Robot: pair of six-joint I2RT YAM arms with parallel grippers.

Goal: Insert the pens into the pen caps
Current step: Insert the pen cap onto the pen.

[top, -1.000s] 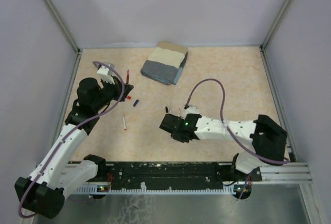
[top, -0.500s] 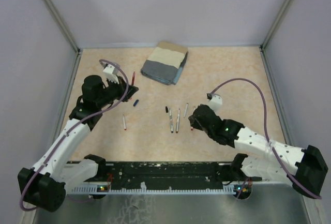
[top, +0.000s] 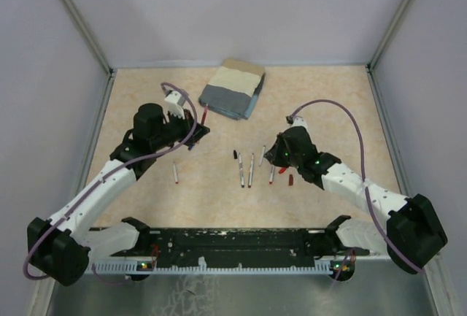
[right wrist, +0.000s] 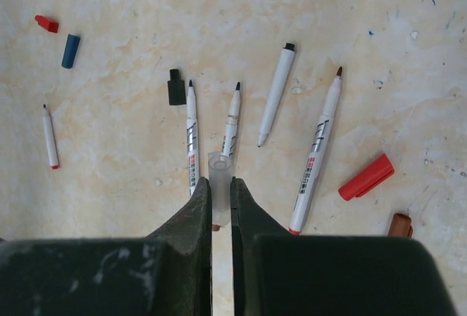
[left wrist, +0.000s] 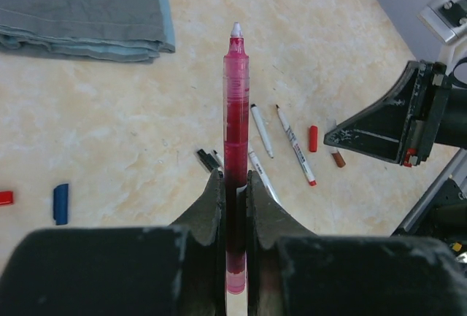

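Observation:
My left gripper is shut on a translucent red pen, whose pale tip points away from the wrist camera. From above, this gripper hovers left of centre. My right gripper is shut on a short clear pen cap, open end forward. It hangs over a row of white pens. One small pen lies apart to the left. Loose caps lie around: black, red, brown, blue, small red.
A folded grey and beige cloth lies at the back centre. Walls with metal posts close the table on three sides. The arm bases and a black rail run along the near edge.
My left gripper has carried the red pen to the right, toward the centre. My right arm has swung from over the pen row to its right side, uncovering the pens.

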